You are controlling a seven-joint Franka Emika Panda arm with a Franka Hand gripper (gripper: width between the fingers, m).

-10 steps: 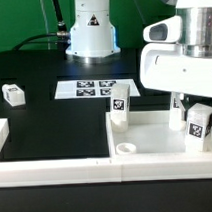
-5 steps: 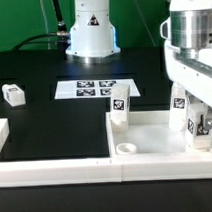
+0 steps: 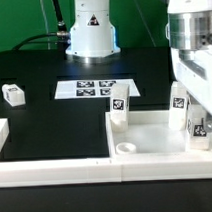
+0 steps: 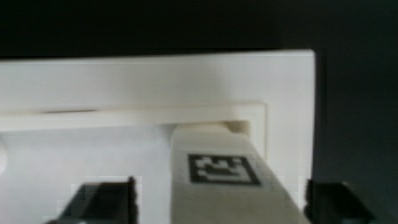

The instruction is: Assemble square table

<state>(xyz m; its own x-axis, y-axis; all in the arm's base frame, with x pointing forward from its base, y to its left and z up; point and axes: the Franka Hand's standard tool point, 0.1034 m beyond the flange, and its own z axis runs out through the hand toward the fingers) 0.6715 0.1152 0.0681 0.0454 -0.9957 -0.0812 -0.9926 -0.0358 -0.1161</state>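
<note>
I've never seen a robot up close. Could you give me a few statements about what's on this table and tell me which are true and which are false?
1. A loose leg lies on the black table, apart from the white tabletop. True.
2. The end effector is squeezed shut on nothing. False: its fingers stand apart, with a tagged leg between them.
3. The marker board lies inside the tabletop. False: it lies flat on the table, between the robot's base and the tabletop.
4. A corner leg stands upright at the tabletop's corner nearest the marker board. True.
</note>
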